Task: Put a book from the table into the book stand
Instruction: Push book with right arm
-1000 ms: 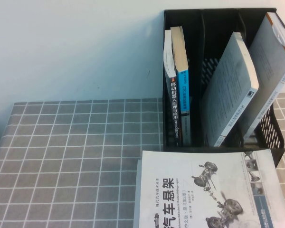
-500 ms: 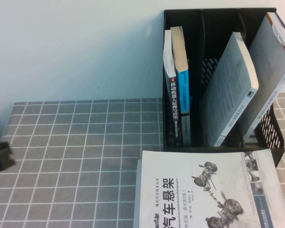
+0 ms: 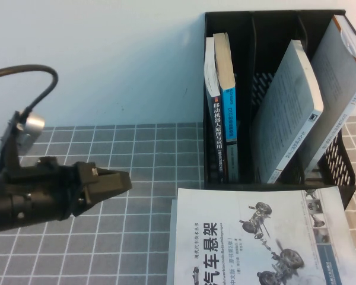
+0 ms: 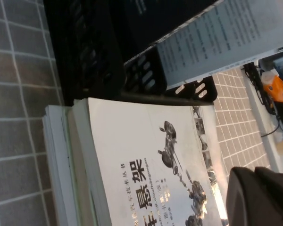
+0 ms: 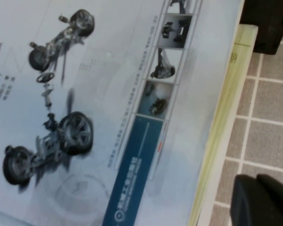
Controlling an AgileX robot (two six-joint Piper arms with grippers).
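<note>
The book (image 3: 258, 237), white with black Chinese title and grey suspension drawings, lies flat on the table (image 3: 107, 237) at the front right, on top of other books. It also shows in the left wrist view (image 4: 137, 165) and the right wrist view (image 5: 99, 108). The book stand (image 3: 249, 53) stands just behind it, black with mesh sides. My left gripper (image 3: 121, 181) is shut and empty, high over the table left of the book, pointing at it; it shows in its wrist view (image 4: 259, 197). My right gripper (image 5: 262, 200) is shut over the cloth beside the book's right edge.
The stand's left slot holds two upright books (image 3: 221, 113). A grey-white paperback (image 3: 288, 113) leans in the middle slot and another book (image 3: 344, 77) leans in the right slot. A pale yellow-green book (image 5: 226, 122) lies under the white book.
My left arm has come in from the left edge and moved right across the table toward the book. The books and stand have not moved.
</note>
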